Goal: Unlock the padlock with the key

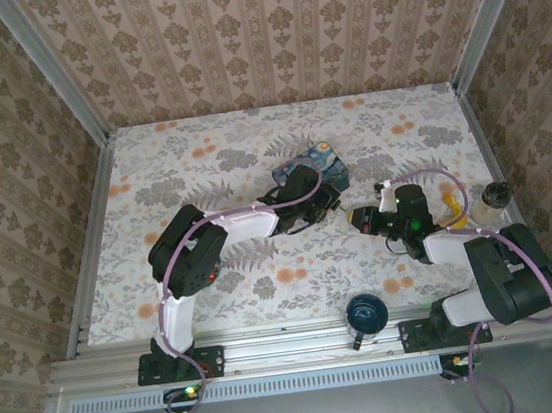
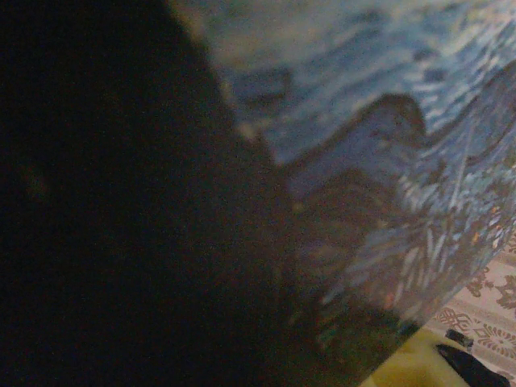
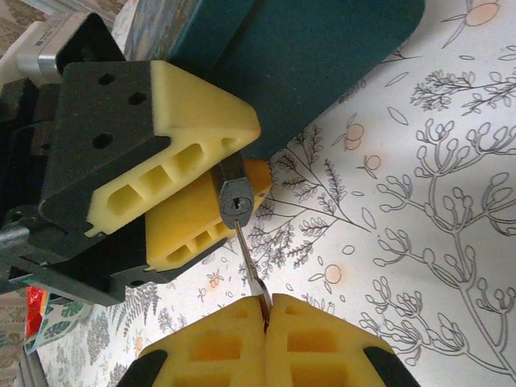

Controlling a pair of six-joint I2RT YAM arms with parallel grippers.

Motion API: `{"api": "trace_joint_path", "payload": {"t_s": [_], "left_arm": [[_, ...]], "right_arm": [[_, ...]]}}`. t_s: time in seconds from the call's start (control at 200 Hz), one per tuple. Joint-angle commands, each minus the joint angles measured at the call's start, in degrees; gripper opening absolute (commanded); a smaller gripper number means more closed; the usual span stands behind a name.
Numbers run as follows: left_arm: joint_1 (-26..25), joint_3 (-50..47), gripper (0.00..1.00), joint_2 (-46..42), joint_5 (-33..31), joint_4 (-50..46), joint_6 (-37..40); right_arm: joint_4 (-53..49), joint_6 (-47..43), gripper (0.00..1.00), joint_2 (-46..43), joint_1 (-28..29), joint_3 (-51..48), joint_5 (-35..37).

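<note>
The padlock (image 3: 236,200), small and dark with a grey keyhole face, is pinched between my left gripper's yellow fingers (image 3: 193,121). My left gripper (image 1: 327,203) is shut on it, just in front of the blue painted tin (image 1: 313,167). That tin's starry surface (image 2: 387,153) looms close and blurred in the left wrist view. My right gripper (image 3: 266,305) is shut on the key (image 3: 253,270). The thin blade points up at the padlock, its tip touching the lower edge of the keyhole face, below the slot. From above, the right gripper (image 1: 357,219) sits just right of the left one.
A dark blue mug (image 1: 363,315) stands at the near edge between the arm bases. A small bottle (image 1: 496,196) and a yellow item (image 1: 454,207) sit at the right side. Aluminium rails and patterned walls enclose the floral tabletop (image 1: 200,165).
</note>
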Motion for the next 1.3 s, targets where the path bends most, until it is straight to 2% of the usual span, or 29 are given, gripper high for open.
{"api": "trace_joint_path", "payload": {"t_s": [0.0,0.485,1.295], "left_arm": [[0.60,-0.90,0.00,0.43,2.61,-0.75,-4.20],[0.63,-0.80,0.00,0.78,3.13,-0.54,-4.26],[0.64,-0.54,0.00,1.28,3.40,-0.30,-4.53]], "right_arm": [[1.66,0.00,0.00,0.44,0.55,0.42,-0.44],[3.01,0.66,0.00,3.70,0.79,1.63,0.68],[1.29,0.04,0.00,1.20,0.81,2.09,1.60]]}}
